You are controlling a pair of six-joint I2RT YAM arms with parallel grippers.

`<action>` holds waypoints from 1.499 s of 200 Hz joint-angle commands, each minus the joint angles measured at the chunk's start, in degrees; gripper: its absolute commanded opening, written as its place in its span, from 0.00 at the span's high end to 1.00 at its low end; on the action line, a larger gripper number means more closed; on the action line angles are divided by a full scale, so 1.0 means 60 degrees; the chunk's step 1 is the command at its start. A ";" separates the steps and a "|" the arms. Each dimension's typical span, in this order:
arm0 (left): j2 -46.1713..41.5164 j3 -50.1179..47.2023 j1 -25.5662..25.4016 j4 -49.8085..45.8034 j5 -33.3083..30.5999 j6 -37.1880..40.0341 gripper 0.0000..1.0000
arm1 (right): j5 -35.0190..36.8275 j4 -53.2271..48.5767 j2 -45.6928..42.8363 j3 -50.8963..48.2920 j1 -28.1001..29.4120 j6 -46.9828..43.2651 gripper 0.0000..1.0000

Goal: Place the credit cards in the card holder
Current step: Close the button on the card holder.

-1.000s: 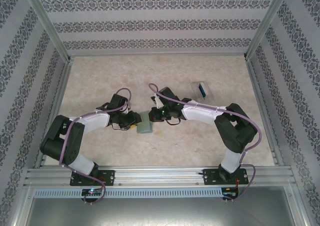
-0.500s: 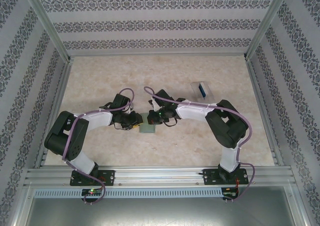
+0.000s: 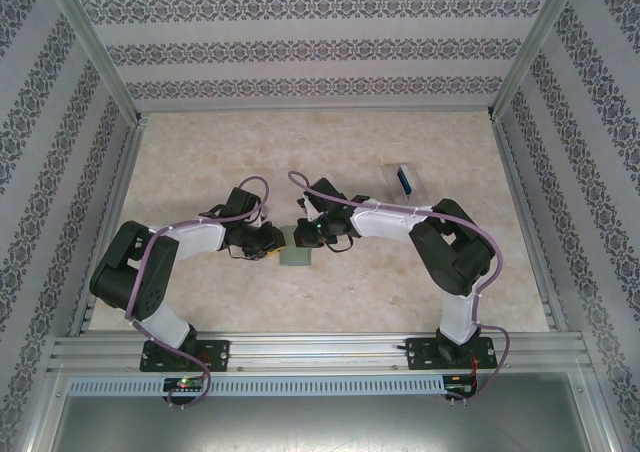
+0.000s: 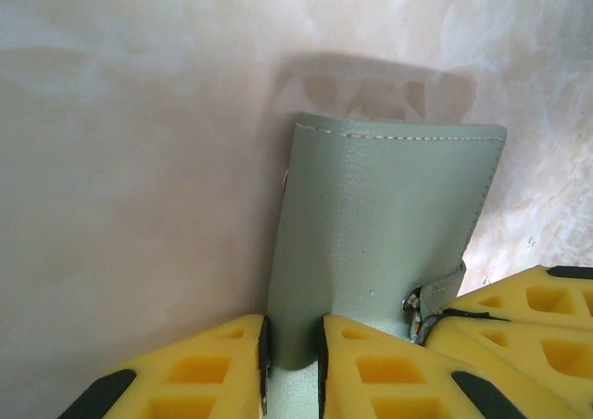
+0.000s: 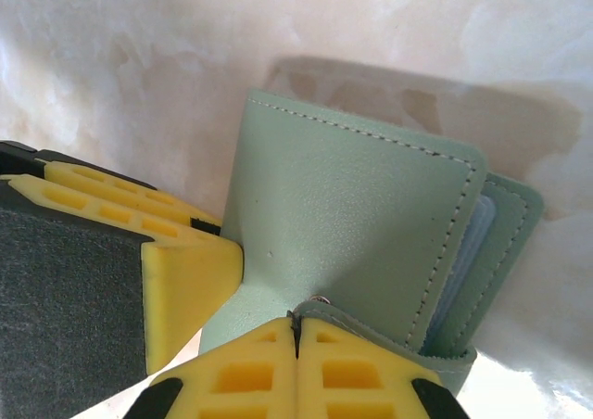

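The card holder (image 3: 296,250) is a grey-green wallet, folded shut, held between the two grippers at the table's middle. My left gripper (image 4: 295,345) is shut on its rounded near edge, with a yellow finger (image 4: 204,368) pressing on each side. My right gripper (image 5: 296,331) is shut on the holder's snap strap (image 5: 389,336). The holder's stitched panel (image 5: 352,215) fills the middle of the right wrist view. Bluish layers (image 5: 466,252) show between its panels; I cannot tell whether they are credit cards. A blue card (image 3: 404,180) stands in a clear box.
The clear plastic box (image 3: 408,183) sits at the back right of the marbled table (image 3: 330,142). Patterned walls and a metal frame (image 3: 100,62) close in the table on three sides. The left gripper's fingers (image 5: 157,243) crowd the holder's left side in the right wrist view.
The left gripper has closed onto the holder's edge. Over the last second the right arm pulled in and the holder shifted slightly toward me and right; since half a second ago little moved.
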 commanded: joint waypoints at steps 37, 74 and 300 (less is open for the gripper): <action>0.0432 0.0272 -0.0156 -0.0123 0.0105 0.0233 0.78 | 0.0405 0.0398 -0.0444 -0.0191 0.0044 0.0147 1.00; 0.0375 0.0276 -0.0155 -0.0180 0.0085 0.0237 0.78 | 0.0572 0.0456 -0.0766 -0.0379 -0.0085 0.0119 1.00; 0.0369 0.0311 -0.0149 -0.0063 0.0320 0.0125 0.78 | 0.0706 0.0484 -0.0285 -0.0123 0.0197 0.0257 1.00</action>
